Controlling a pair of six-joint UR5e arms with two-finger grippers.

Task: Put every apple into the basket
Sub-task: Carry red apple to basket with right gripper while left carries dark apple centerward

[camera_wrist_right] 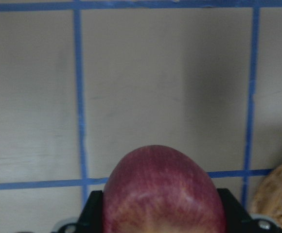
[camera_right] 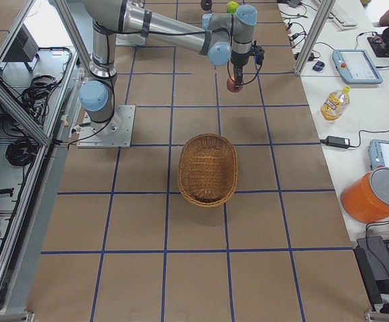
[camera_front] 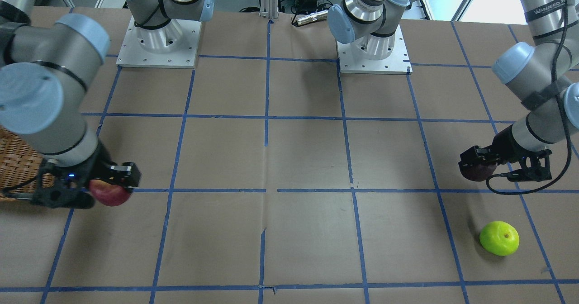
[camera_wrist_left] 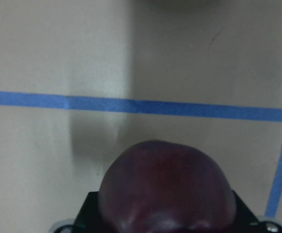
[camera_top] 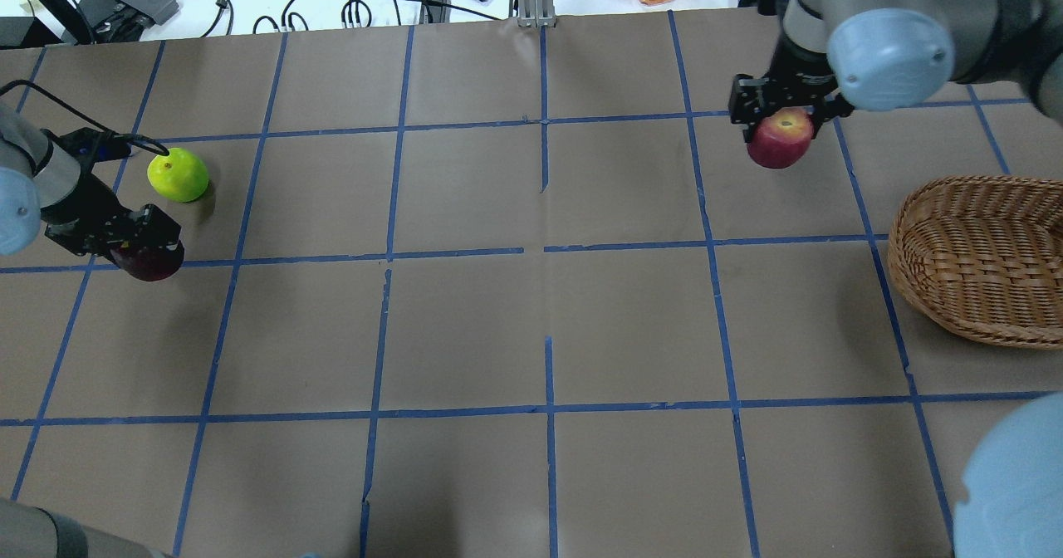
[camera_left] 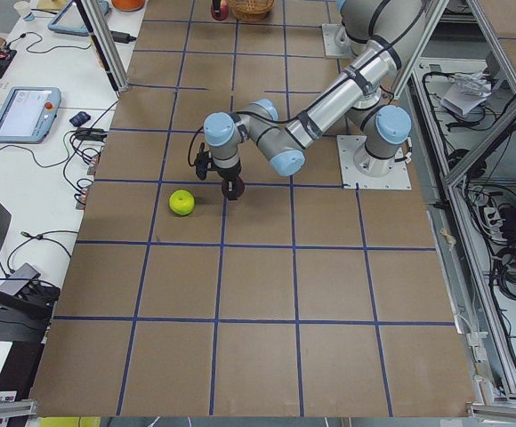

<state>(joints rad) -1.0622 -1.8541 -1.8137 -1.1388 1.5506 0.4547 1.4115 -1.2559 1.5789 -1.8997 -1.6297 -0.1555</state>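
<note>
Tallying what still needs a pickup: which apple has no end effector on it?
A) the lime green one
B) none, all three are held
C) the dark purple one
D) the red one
A: the green apple lies untouched, while the left end effector grips the purple apple and the right end effector grips the red apple.

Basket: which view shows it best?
Exterior right: the whole empty basket shows, unobstructed. Overhead crops it at the edge; front-facing hides most behind the right arm; right wrist catches only a corner; exterior left shows it tiny; left wrist, nothing.
</note>
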